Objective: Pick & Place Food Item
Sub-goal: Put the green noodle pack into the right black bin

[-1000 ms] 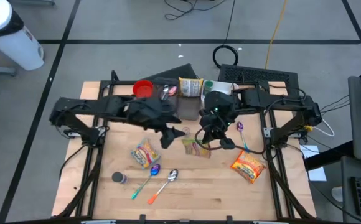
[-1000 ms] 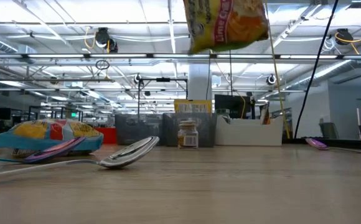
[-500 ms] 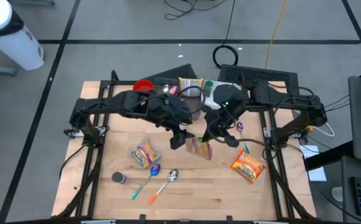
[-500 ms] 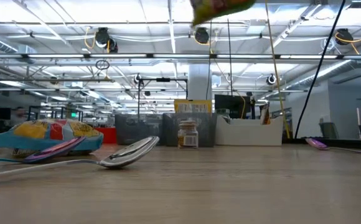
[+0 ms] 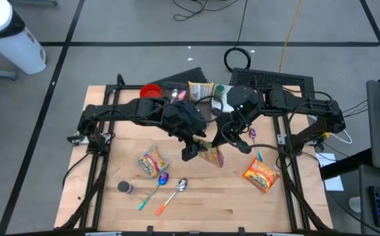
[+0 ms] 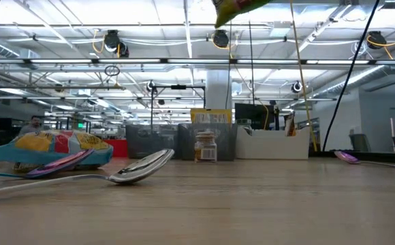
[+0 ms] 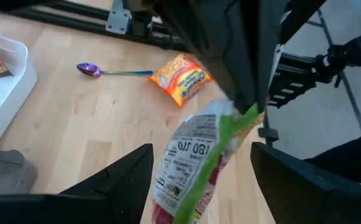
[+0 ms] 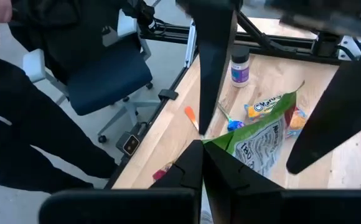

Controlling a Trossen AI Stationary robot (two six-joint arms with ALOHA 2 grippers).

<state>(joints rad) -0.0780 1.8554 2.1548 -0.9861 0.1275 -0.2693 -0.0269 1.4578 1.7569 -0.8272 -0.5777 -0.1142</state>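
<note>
A snack bag (image 5: 210,156) with a green edge and white printed back hangs above the table's middle; the low view shows only its lower end (image 6: 242,7). My right gripper (image 5: 221,140) is shut on it from the far right. My left gripper (image 5: 191,150) is open and has come in from the left. In the left wrist view its two fingers (image 7: 126,180) stand on either side of the bag (image 7: 193,163) without touching it. The right wrist view shows the bag (image 8: 261,140) running away from my shut right gripper (image 8: 202,152). My right gripper pinches the bag's green-edged upper end (image 8: 216,144) between its two shut fingers, slanting down from the table's far right. The bag hangs tilted below the fingers, lifted clear of the table.
An orange packet (image 5: 261,176) lies at the near right, with a purple spoon (image 5: 253,136) beyond it. A colourful packet (image 5: 152,162), two spoons (image 5: 167,190) and a small bottle (image 5: 124,187) lie at the near left. A red cup (image 5: 151,92), a yellow bag (image 5: 200,90) and a white bin (image 5: 232,93) line the far edge.
My right gripper has risen with the bag, which has climbed almost out of the low view's top. My left gripper has swung toward the table's right, up to the bag, turning as it went; its open fingers now flank the bag.
</note>
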